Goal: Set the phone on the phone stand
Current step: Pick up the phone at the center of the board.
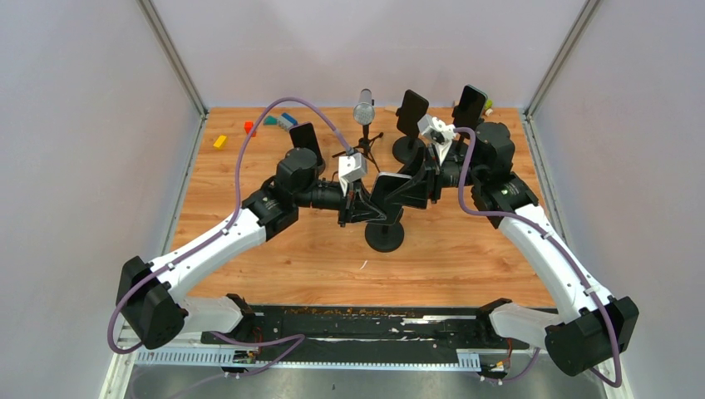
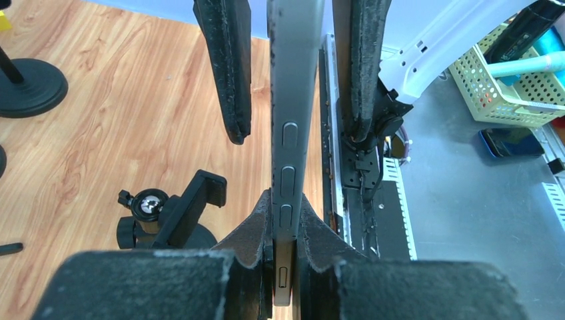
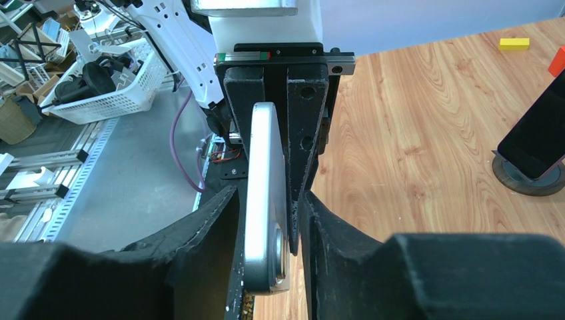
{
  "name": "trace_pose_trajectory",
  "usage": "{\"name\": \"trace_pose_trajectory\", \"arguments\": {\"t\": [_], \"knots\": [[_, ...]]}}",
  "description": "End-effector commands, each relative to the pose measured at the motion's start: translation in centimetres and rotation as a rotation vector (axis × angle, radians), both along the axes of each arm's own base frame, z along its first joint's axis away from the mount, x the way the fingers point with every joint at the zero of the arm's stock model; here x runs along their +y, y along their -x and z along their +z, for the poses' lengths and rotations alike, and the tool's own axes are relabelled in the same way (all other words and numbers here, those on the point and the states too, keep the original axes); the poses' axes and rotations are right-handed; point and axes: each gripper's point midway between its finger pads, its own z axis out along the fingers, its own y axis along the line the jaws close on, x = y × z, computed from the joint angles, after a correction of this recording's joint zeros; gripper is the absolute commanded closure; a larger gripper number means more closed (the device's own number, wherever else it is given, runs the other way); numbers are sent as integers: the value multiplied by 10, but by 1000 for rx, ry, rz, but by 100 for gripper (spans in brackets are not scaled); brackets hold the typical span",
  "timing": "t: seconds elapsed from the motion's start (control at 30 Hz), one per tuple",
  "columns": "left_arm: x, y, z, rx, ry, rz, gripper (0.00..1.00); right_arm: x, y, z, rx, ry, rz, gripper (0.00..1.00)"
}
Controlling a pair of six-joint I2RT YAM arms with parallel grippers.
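Observation:
A grey phone (image 1: pixel 389 187) hangs edge-up above the table's middle, and my left gripper (image 2: pixel 286 200) is shut on its lower end, side buttons facing the left wrist camera. My right gripper (image 3: pixel 270 193) straddles the other end of the same phone (image 3: pixel 265 193). Its fingers (image 2: pixel 226 73) stand a little apart from the phone's faces, so it is open around it. Just below, the empty black phone stand (image 1: pixel 384 237) sits on its round base. In the left wrist view its clamp (image 2: pixel 190 203) and ball head (image 2: pixel 148 203) lie lower left of the phone (image 2: pixel 293 100).
Three other phones stand on stands at the back (image 1: pixel 306 137), (image 1: pixel 411 112), (image 1: pixel 470 104), with a microphone on a tripod (image 1: pixel 363 106) between them. Small coloured blocks (image 1: pixel 220 141) lie at the back left. Baskets (image 2: pixel 513 87) sit beyond the near table edge.

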Motion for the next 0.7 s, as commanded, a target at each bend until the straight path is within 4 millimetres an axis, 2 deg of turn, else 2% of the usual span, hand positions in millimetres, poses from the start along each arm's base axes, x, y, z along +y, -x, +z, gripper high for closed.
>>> {"name": "trace_pose_trajectory", "arguments": {"t": [0.0, 0.2, 0.53, 0.67], "knots": [[1, 7, 34, -75, 110, -22, 100, 0, 0, 9, -45, -19, 12, 60], [0, 7, 35, -74, 123, -22, 100, 0, 0, 9, -45, -20, 15, 64], [0, 7, 35, -66, 138, -13, 100, 1, -1, 2, -38, -14, 14, 64], [0, 6, 33, -63, 138, -11, 100, 1, 0, 4, -37, -19, 22, 75]]}}
